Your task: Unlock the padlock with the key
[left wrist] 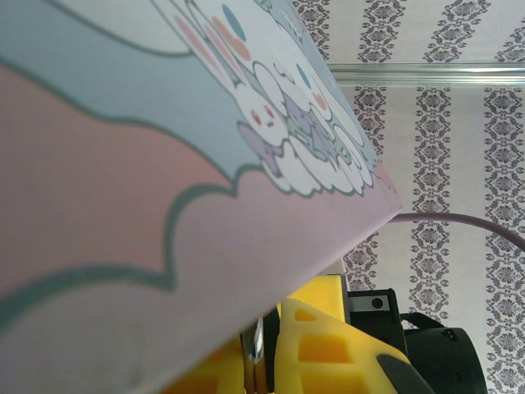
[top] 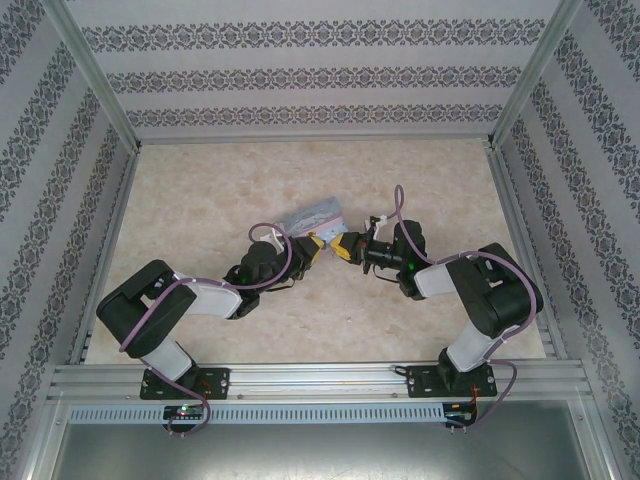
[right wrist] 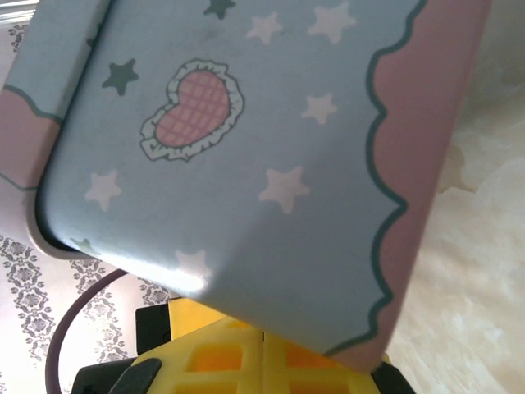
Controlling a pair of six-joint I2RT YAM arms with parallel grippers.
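Note:
My left gripper (top: 320, 247) and right gripper (top: 343, 249) meet tip to tip at the table's middle. Just beyond them lies the pale blue and pink cartoon tin (top: 312, 214). In the left wrist view the tin (left wrist: 164, 164) looms over my yellow fingers (left wrist: 328, 349), which are shut on a thin silvery metal piece (left wrist: 256, 341). I cannot tell whether it belongs to the padlock or the key. In the right wrist view the tin (right wrist: 271, 148) covers the fingertips, and my right gripper (right wrist: 262, 349) is shut, its pads almost touching, most likely on something thin. The padlock's body and the key are hidden.
The beige marble-look table (top: 200, 200) is ringed by patterned walls with aluminium rails (top: 90, 90). A purple cable (top: 400, 205) loops above the right wrist. Bare table lies to the left, to the right and behind the tin.

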